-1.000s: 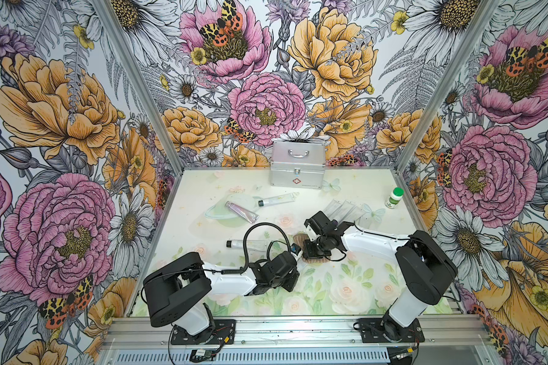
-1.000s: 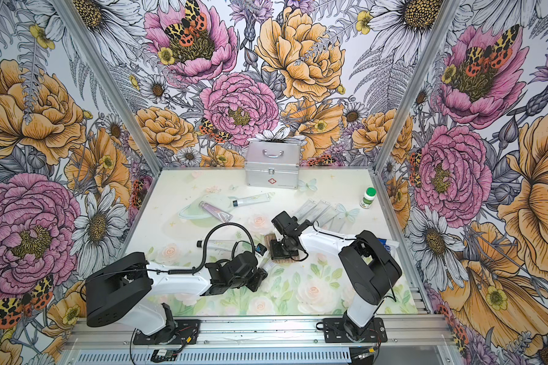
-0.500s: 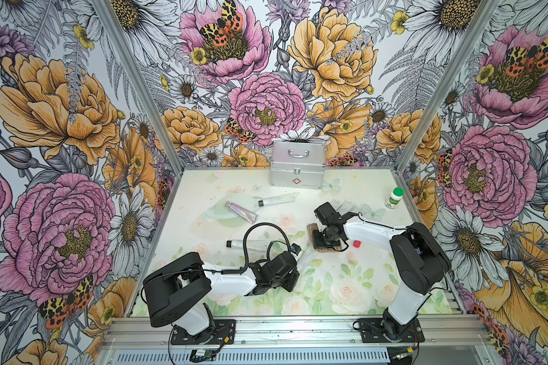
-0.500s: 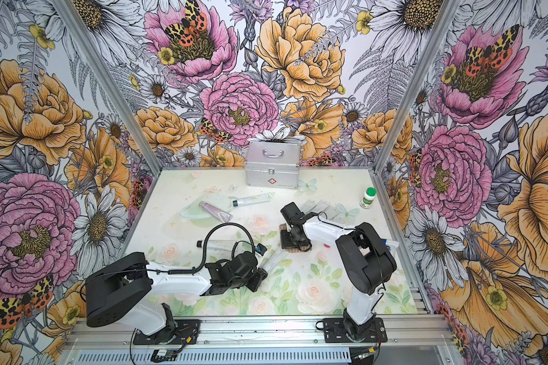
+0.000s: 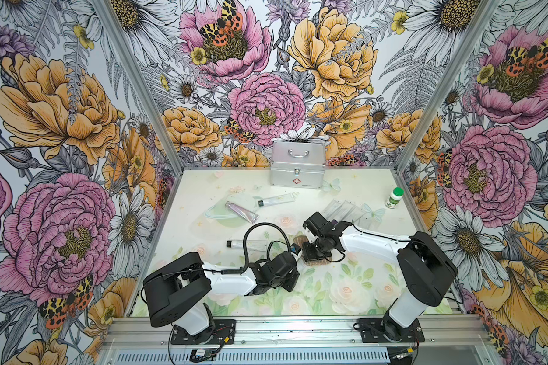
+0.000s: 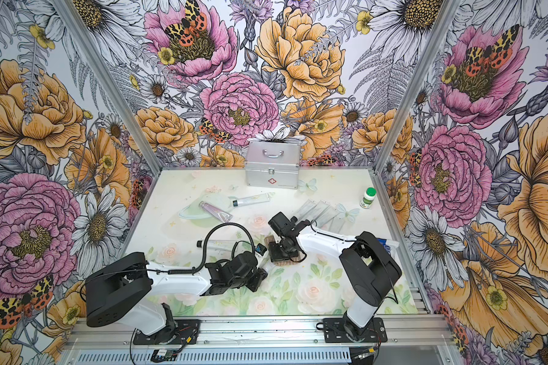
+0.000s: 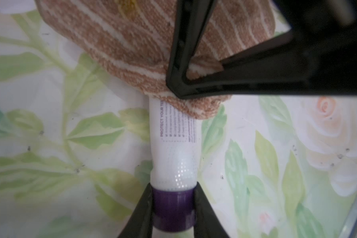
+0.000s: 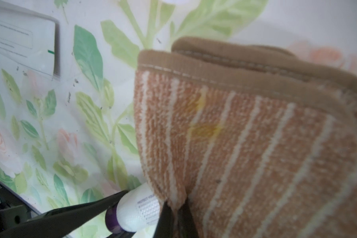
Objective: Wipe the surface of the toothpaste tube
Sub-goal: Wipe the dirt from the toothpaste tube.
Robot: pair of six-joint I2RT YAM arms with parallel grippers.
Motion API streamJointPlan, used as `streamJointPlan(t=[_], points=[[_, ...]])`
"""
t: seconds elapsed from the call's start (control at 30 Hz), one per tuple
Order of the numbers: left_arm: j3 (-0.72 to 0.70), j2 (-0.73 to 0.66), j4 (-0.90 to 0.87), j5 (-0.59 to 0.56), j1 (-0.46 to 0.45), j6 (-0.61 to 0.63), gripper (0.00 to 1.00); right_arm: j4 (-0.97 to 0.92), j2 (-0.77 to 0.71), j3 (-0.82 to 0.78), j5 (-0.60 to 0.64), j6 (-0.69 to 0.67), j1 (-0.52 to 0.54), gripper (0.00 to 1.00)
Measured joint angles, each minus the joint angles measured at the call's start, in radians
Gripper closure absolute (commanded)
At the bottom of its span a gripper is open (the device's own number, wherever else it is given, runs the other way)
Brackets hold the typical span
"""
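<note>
- Down near the front middle of the flower-printed table mat (image 7: 50, 134), between the two arms, a white plastic toothpaste tube (image 7: 174, 148) lies flat.
- The left gripper (image 7: 173, 186) is pinching that tube by its purple cap (image 7: 173, 208), with one finger touching each side.
- The tube's long axis runs from the cap straight away from the left gripper towards the right one. Its far end is hidden under a brown-and-cream striped terry cloth (image 8: 245, 154).
- The right gripper (image 8: 175, 208) has its jaws pressed together on a fold at the cloth's edge. That edge rests on the printed part of the tube.
- The right arm is nearer the cloth and already holds it, so I'd take it to be the wiping arm, with the left only steadying.
- The bare stretch of tube lies between the cloth and the cap, on the left gripper's side. To my eye a stroke should follow the long axis, not cross it.
- I count at least five tubes. One is held, one lies mostly hidden under the right arm, and three lie loose farther back:
  - a lilac metallic tube (image 5: 241, 211);
  - a white tube with a dark cap (image 5: 277, 199);
  - a pale tube with a black cap (image 5: 247, 244).
- There is one cloth, one silver metal case with a red cross (image 5: 298, 170) and one small white bottle with a green lid (image 5: 395, 197).
- A fan of clear sachets (image 5: 342, 210) lies beyond the right arm. They overlap too much for me to count.
</note>
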Motion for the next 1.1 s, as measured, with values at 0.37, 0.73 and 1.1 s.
streamJointPlan(t=[0.37, 0.73, 1.1], points=[[-0.002, 0.0, 0.003, 0.0, 0.0, 0.0, 0.74, 0.016, 0.122, 0.092, -0.023, -0.045, -0.13, 1.0], [-0.008, -0.006, 0.005, 0.001, 0.0, 0.0, 0.74, 0.058, 0.097, 0.056, 0.018, -0.032, -0.101, 1.0], [-0.008, -0.009, 0.0, 0.002, 0.0, 0.0, 0.74, 0.138, -0.024, -0.074, 0.022, 0.074, 0.025, 1.0]])
